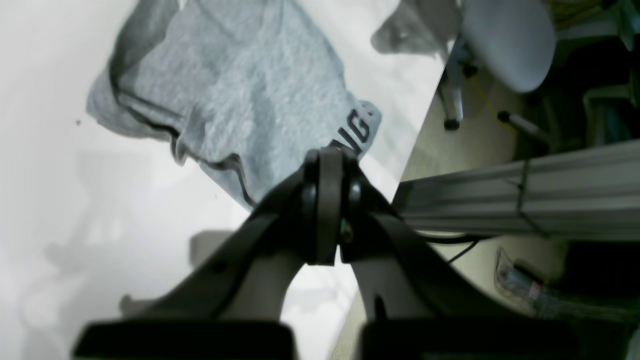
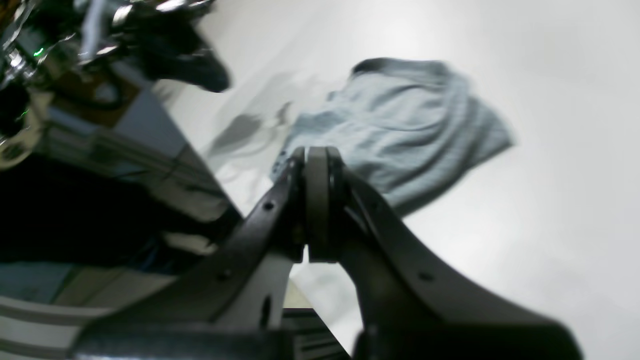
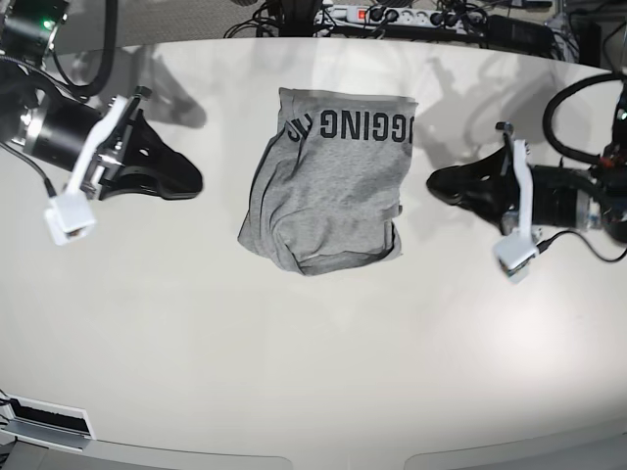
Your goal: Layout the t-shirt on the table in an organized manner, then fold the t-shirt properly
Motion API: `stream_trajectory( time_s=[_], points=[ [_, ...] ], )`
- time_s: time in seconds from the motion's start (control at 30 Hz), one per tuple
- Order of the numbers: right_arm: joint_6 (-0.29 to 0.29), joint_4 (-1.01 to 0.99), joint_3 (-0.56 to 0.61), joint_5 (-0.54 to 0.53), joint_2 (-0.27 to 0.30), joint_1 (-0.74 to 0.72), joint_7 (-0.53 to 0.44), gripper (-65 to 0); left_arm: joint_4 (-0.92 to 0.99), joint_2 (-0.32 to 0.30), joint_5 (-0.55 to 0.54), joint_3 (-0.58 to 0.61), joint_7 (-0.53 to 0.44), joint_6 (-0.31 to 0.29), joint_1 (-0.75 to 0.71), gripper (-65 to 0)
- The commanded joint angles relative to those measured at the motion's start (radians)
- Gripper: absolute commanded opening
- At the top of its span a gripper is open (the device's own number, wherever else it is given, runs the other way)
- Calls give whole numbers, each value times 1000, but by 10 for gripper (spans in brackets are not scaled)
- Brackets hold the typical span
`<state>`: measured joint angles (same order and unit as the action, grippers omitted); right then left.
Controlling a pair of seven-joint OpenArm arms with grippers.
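Note:
The heather-grey t-shirt (image 3: 328,181) lies bunched in a rough rectangle at the middle of the off-white table (image 3: 313,372), with black block lettering along its far edge. On the base view's right, my left gripper (image 3: 432,184) hovers shut and empty, a short way from the shirt's side. Its wrist view shows the shirt (image 1: 240,90) just past the closed left gripper (image 1: 327,160). My right gripper (image 3: 196,181) is on the base view's left, shut and empty, apart from the shirt. The right wrist view shows the shirt (image 2: 400,130) beyond the pressed-together right gripper (image 2: 315,155).
A power strip (image 3: 392,15) and cables run along the table's far edge. A white box (image 3: 44,421) sits at the near left corner. Past the table edge, the left wrist view shows a grey stool (image 1: 510,40) and an aluminium rail (image 1: 525,195).

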<state>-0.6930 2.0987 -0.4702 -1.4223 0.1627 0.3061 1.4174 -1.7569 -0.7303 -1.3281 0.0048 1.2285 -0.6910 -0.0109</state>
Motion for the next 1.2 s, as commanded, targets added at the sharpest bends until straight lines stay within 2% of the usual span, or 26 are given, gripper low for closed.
stream_trajectory(
  time_s=[0.0,0.23,0.3,0.47,0.6,0.7,0.8,0.9,1.03,1.17],
  points=[
    [-5,41,-28,-45,4,28,-21,-650,-36,-18,-25,-48,2,-7,-41,-650],
    [-5,193,-192,-61,5,214,-21,-650,-222,-18,-24,-315,50,-7,-347,-650],
    [-5,213,-219,-61,5,276,-21,-650,-270,-18,-24,-386,61,12,-435,-650],
    [-5,214,-240,-10,4,436,-21,-650,-340,-11,-24,-529,74,11,-687,-650],
    [-5,214,-240,-10,5,572,-21,-650,-356,61,-24,-615,164,11,-859,-650],
    [-5,206,-239,19,4,698,-21,-650,-355,134,-23,-656,168,-2,-979,-650],
    [-5,161,-237,92,4,787,-21,-650,-350,180,-15,-656,168,-5,-1081,-650],
    [-5,63,-235,147,4,833,-21,-650,-322,194,56,-623,168,-5,-1146,-650],
    [-5,-122,-195,260,25,822,-32,-650,-216,193,227,-505,10,-5,-1154,-650],
    [-5,-340,-61,395,93,752,-129,-650,-40,193,394,-318,-144,-2,-1060,-650]
  ],
)
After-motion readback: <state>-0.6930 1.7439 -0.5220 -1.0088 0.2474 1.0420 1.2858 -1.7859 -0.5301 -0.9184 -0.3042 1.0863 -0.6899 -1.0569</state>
